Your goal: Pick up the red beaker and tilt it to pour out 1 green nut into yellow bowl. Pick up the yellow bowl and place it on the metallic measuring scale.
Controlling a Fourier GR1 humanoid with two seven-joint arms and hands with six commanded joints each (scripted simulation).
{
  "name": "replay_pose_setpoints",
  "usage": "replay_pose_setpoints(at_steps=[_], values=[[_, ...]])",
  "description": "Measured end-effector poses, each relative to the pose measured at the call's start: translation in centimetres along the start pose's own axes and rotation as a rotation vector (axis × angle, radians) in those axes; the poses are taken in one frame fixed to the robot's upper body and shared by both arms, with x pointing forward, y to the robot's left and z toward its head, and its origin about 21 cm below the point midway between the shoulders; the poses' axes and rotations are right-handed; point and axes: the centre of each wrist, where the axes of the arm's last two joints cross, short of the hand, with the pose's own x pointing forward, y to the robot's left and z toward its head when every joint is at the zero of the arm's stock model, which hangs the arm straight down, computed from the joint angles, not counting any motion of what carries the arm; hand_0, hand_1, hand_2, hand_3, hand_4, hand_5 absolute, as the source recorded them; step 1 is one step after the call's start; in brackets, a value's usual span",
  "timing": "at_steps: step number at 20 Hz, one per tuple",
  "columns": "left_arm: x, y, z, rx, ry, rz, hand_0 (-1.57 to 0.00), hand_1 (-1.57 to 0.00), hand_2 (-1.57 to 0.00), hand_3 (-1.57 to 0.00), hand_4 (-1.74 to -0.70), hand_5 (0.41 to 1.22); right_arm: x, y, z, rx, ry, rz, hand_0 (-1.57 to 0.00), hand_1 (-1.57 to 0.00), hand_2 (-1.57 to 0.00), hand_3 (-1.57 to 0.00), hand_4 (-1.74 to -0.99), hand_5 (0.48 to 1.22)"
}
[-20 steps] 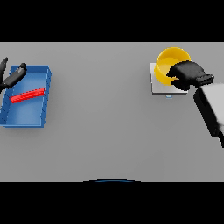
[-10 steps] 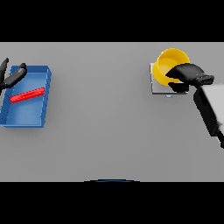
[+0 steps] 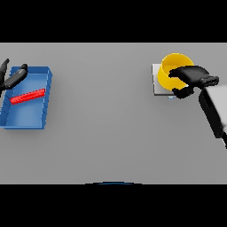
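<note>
Since a second ago the right hand [image 3: 191,79] has stayed at the yellow bowl [image 3: 174,71]. Far left of the bowl, the left hand [image 3: 12,78], fingers relaxed and holding nothing, overlaps a blue tray [image 3: 27,116] containing a red bar [image 3: 27,96]. The bowl sits on the metallic scale [image 3: 158,85], right fingers curled at its rim.

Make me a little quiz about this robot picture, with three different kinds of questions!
1. True or false: the yellow bowl sits on the metallic scale.
2. Which hand is at the bowl? A) left hand B) right hand
3. Fill in: the red beaker lies in the blue ____.

Key: 1 true; 2 B; 3 tray.
</note>
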Motion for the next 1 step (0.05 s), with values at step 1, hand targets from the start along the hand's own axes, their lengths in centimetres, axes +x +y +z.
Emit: replay_pose_setpoints(at_steps=[1], values=[[0.44, 0.01, 0.09, 0.006, -0.008, -0.002, 0.0, 0.0, 0.0, 0.0, -0.72, 0.693, 0.34, 0.05, -0.18, 0.007, 0.006, -0.004, -0.04, -0.06, -0.1, -0.27, -1.41, 0.759]])
